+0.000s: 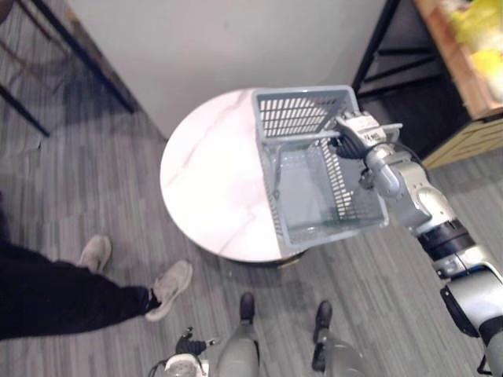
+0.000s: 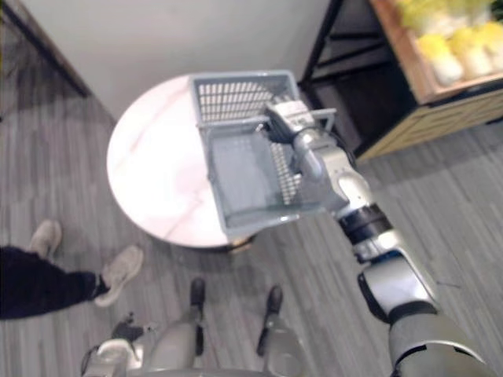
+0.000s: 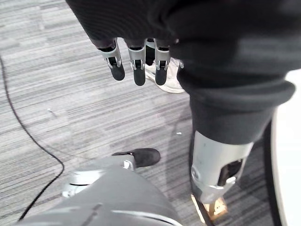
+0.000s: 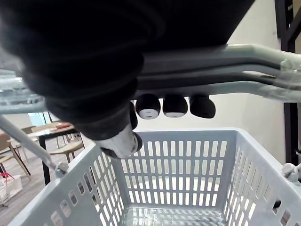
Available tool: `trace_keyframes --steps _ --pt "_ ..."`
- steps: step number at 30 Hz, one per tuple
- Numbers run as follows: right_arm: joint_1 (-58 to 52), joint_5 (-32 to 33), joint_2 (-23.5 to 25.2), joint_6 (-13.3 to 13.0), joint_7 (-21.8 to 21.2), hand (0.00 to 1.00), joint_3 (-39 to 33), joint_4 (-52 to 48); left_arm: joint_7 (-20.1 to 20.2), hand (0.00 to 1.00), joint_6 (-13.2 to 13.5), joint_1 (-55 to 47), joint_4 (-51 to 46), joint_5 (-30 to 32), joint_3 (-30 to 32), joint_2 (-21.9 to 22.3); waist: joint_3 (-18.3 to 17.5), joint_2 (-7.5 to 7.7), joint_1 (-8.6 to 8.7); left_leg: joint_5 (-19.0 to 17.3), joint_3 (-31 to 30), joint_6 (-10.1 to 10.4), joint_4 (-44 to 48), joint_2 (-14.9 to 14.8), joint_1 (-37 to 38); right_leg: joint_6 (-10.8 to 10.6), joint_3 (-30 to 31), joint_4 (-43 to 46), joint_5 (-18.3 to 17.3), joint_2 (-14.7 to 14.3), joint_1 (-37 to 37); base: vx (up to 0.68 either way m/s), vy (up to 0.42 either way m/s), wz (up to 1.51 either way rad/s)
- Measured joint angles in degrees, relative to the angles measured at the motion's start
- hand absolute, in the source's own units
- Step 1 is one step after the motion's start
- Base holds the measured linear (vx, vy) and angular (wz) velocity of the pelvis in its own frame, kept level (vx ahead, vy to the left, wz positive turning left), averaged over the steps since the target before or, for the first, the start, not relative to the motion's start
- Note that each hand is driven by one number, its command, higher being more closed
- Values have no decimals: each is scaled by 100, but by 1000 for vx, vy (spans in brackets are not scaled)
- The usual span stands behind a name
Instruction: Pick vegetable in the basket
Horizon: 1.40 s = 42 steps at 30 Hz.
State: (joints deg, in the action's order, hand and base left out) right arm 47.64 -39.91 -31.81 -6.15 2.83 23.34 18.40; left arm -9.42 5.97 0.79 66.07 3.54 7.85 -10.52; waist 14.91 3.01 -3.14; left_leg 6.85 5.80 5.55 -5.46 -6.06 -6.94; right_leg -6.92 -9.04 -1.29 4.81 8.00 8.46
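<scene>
Curling round the handle (image 4: 225, 66) of the empty basket (image 1: 295, 114), right hand (image 1: 355, 135) grips what looks like stiff, light plastic; left hand (image 3: 135, 63) hangs slack, empty.

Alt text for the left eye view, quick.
The robot's right hand is curled round the handle of an empty grey slotted plastic basket that overhangs the right edge of a round white marble-look table. A person's pale shoes show at lower left.
</scene>
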Motion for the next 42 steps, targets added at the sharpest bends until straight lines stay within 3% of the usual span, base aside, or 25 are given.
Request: trace_keyframes --steps 7,13,16,20,23,24,25,26,27,30,32,33,34,35,36,37,38,39,40,42 --pt "-928 398 -425 -255 -221 100 -3 -1006 164 0 -38 -412 171 150 174 12 -589 53 173 -203 487 111 -2 -207 383 52 514 -164 72 -245 -114 -2 -6 -42" --pt "-1922 514 -557 -367 -438 100 -9 -1176 238 0 -38 -639 169 180 206 46 -774 5 292 -293 617 178 3 -267 608 78 627 -184 51 -327 -286 8 -2 -14" --pt "-2260 512 -618 -403 -570 100 -11 -1085 237 0 -29 -671 158 179 213 54 -802 -3 322 -657 607 126 701 -287 379 117 672 19 33 -282 -263 13 29 -5" --pt "-2660 540 -791 -456 -570 100 -589 -1223 240 0 -21 -594 92 277 145 60 -770 -60 361 -1158 665 20 1616 -317 69 87 872 560 -77 -237 -45 -66 76 -17" --pt "-2741 550 -862 -439 -438 100 -1169 -1583 253 0 -9 -542 -7 425 133 -84 -737 60 491 -1496 985 -193 2316 -224 -425 -13 1212 939 -9 -105 555 -199 163 -68" --pt "-2740 550 -910 -413 -346 100 -1299 -1783 267 0 -26 -506 2 458 99 -155 -677 96 530 -1597 1241 -462 2419 -276 -527 -206 1426 600 526 -160 676 -278 154 -125" --pt "-2716 547 -893 -403 -298 100 -1292 -1821 266 0 -32 -524 46 464 120 -131 -645 47 456 -1559 1524 -530 2344 -427 -505 -104 1275 539 697 -164 692 -325 106 -152" --pt "-2723 549 -919 -403 -265 100 -1287 -1875 288 0 -30 -538 63 583 103 -138 -573 -65 525 -1433 1739 -596 2210 -582 -446 785 434 2273 -227 -110 1048 -288 130 -117" --pt "-2714 553 -986 -394 -249 100 -1286 -1869 297 0 -26 -573 56 640 68 -151 -551 -69 615 -1264 1936 -648 1971 -602 -231 1018 -106 3831 -696 213 1109 -314 177 -93" --pt "-2570 559 -1058 -404 -167 100 -1286 -1885 310 0 -51 -681 52 653 -78 -223 -573 -31 595 -1063 2378 -683 1747 -701 -4 1068 -189 5254 -730 796 787 -275 77 -84" --pt "-2480 556 -1061 -403 -45 100 -1327 -2029 326 0 -49 -785 58 668 -61 -333 -622 47 567 -891 2729 -641 1666 -867 2 1047 46 5478 -542 1159 408 -289 -140 -109" --pt "-2492 557 -1056 -400 -41 100 -1396 -2147 345 0 -45 -881 51 666 -6 -489 -759 224 512 -759 2997 -554 1583 -914 -41 1162 283 4719 787 1281 108 -300 -201 -112" --pt "-2517 555 -1068 -399 -35 100 -1430 -2199 374 0 -41 -878 72 675 43 -499 -808 190 479 -712 3009 -425 1550 -934 -113 979 261 4425 491 1102 96 -335 -198 -108" --pt "-2533 549 -1068 -380 -33 100 -1466 -2207 386 0 -73 -823 192 678 35 -346 -894 45 488 -709 2899 -385 1535 -932 -251 943 342 3913 469 889 27 -175 -27 -103" --pt "-2533 482 -1134 -356 -33 100 -1529 -2231 376 0 -120 -891 282 681 41 -143 -1040 -210 438 -542 2848 -610 1422 -761 -232 616 518 3414 272 749 -134 -138 -9 -118" --pt "-2537 467 -1135 -369 -2 100 -1649 -2299 355 0 -110 -960 256 699 44 -146 -1132 -64 460 -602 3154 -692 1190 -673 -182 125 547 3385 -102 924 -178 -62 -23 -97" --pt "-2532 441 -1111 -372 33 100 -1676 -2305 316 0 -120 -937 258 694 53 -259 -1157 126 489 -597 3265 -688 1295 -632 -281 -120 564 3211 -324 1062 -201 -93 -180 -88" --pt "-2528 414 -1106 -386 37 100 -1691 -2302 426 0 -79 -913 250 691 55 -495 -1174 295 455 -612 3492 -697 1612 -776 -467 -450 422 2656 -787 1126 -290 -94 -244 -67" --pt "-2531 380 -1099 -392 37 100 -1684 -2301 521 0 -23 -939 207 691 28 -521 -1167 261 442 -614 3580 -700 1775 -909 -542 -465 302 2316 -859 1063 -420 -126 -326 -103" --pt "-2565 373 -1095 -394 38 100 -1623 -2294 422 0 -56 -956 227 692 37 -342 -1171 -81 430 -610 3848 -698 2187 -1407 -578 -544 111 1377 -919 751 -723 -148 -299 -105"
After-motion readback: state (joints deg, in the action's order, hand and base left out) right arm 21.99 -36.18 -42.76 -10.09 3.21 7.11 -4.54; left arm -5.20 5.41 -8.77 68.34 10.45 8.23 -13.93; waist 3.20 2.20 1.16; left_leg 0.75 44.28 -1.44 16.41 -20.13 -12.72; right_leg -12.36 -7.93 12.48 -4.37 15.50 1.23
